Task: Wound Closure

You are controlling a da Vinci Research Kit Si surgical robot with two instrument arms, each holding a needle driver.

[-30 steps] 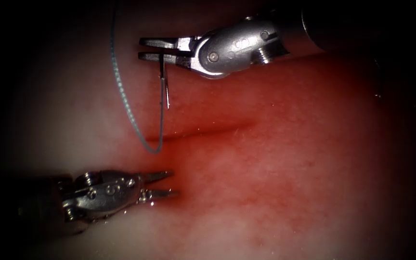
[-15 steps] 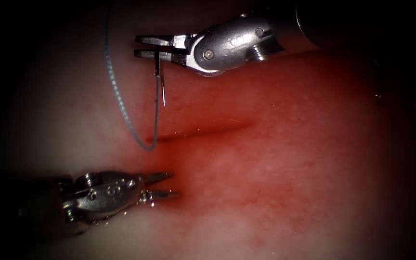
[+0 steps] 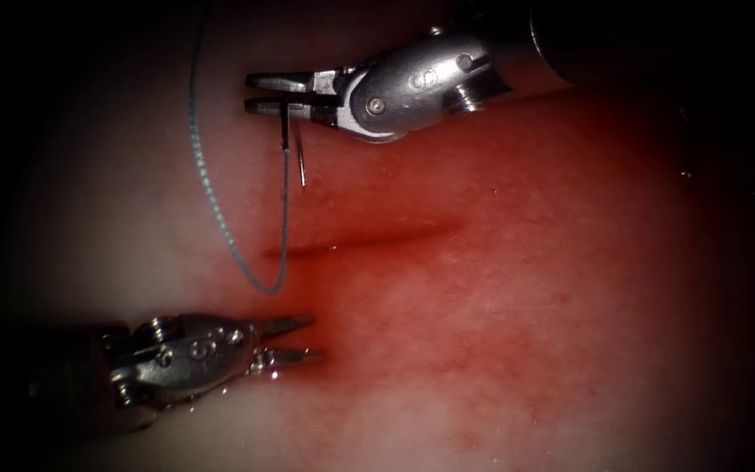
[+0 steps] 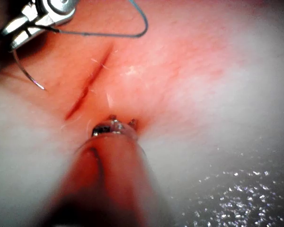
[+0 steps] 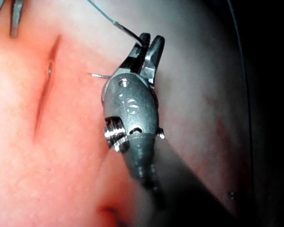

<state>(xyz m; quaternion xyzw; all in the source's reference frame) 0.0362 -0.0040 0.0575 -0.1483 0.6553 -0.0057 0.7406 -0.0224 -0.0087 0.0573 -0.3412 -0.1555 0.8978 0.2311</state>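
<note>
Gripping the needle [image 3: 294, 150] near its thread end, the right tool [image 3: 274, 93] has its jaws closed on it above the cut [image 3: 360, 240], toward the cut's left end. The needle hangs down from the jaws with its point free in the air, clear of the tissue [image 3: 526, 306]; in the left wrist view its curve [image 4: 26, 73] sweeps away from the tool [image 4: 12, 35] and ends short of the surface. The thread [image 3: 220, 218] drops from the needle's held end, loops low across the left end of the cut and climbs again in a long arc on the left. In the right wrist view the thread [image 5: 116, 23] leaves the closed jaws of the tool [image 5: 146, 47].

The left tool [image 3: 294, 339] sits below the cut's left end, its jaws parted a little and holding nothing, tips just over the tissue. Red fluid [image 3: 412, 288] stains the tissue around the cut and spreads to its right.
</note>
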